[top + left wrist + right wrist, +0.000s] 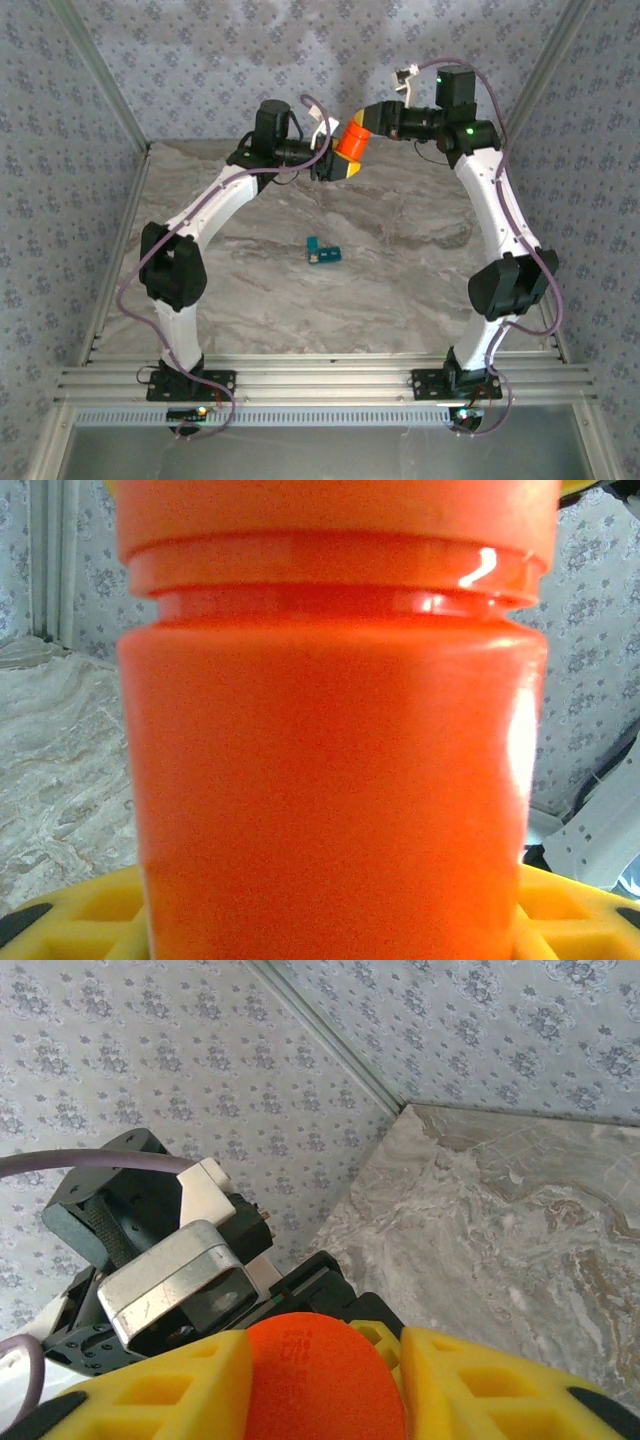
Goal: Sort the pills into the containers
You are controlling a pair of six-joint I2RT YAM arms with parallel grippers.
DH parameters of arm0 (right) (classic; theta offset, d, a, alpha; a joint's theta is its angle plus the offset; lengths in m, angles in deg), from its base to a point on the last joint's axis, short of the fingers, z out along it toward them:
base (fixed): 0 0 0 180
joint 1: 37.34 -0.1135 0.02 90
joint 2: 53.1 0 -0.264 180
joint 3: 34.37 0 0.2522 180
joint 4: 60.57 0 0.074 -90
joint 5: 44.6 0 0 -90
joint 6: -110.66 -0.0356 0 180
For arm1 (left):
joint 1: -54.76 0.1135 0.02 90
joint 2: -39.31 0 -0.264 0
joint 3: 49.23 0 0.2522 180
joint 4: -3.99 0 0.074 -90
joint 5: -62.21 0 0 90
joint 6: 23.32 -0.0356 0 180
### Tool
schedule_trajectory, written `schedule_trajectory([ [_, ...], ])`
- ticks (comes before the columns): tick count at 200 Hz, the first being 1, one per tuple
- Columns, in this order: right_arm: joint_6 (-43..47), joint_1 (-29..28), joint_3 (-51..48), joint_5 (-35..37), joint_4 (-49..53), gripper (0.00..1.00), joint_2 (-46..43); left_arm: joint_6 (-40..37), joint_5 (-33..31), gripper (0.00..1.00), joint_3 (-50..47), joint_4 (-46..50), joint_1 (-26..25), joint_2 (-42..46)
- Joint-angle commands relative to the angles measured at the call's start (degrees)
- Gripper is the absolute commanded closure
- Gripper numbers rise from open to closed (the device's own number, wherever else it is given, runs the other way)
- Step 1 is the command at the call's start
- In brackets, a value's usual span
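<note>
Left gripper [340,168] holds orange bottle [351,143]; right gripper [366,120] clasps its cap [325,1375].

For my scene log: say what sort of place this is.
Probably a robot test booth: a left arm and right arm bolted to a metal rail, a marble-look table, patterned backdrop walls around it.

Orange bottle [330,780] between yellow fingers [480,1385]. The small pill box [322,252] looks teal on the grey-marbled worktop [400,300]; walls [70,80] blue-grey floral.
</note>
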Motion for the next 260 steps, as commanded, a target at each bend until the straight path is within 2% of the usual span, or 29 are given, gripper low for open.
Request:
schedule_trajectory([
  [1, -2.6, 0.4, -0.9, -0.4, 1.0, 0.44, -1.7, -0.9, -1.4, 1.00, 3.7, -3.5, -0.1, 0.6],
  [48, -6.3, 4.2, -0.1, 0.0, -2.9, 0.19, -4.0, -2.2, -0.5, 1.00, 4.1, -1.2, -0.1, 0.2],
  [89, -2.3, 4.8, 2.8, -2.4, 0.3, 0.13, -3.5, -2.5, 1.5, 1.00, 5.5, 1.1, -0.1, -0.4],
  [136, 3.2, 4.2, 7.6, -2.7, 6.8, 0.11, -0.6, -3.3, 3.1, 1.00, 7.8, 3.9, -0.5, -1.4],
  [205, 4.8, 1.5, 9.2, -2.8, 8.3, 0.11, 1.0, -4.1, 3.3, 1.00, 7.9, 5.6, -0.9, -1.6],
  [232, 5.2, 0.8, 9.4, -3.0, 8.9, 0.13, 1.5, -4.2, 3.3, 1.00, 7.9, 5.7, -1.0, -1.8],
  [260, 5.7, 0.3, 9.4, -3.3, 9.8, 0.19, 1.8, -4.4, 3.2, 1.00, 7.9, 5.9, -1.0, -1.8],
])
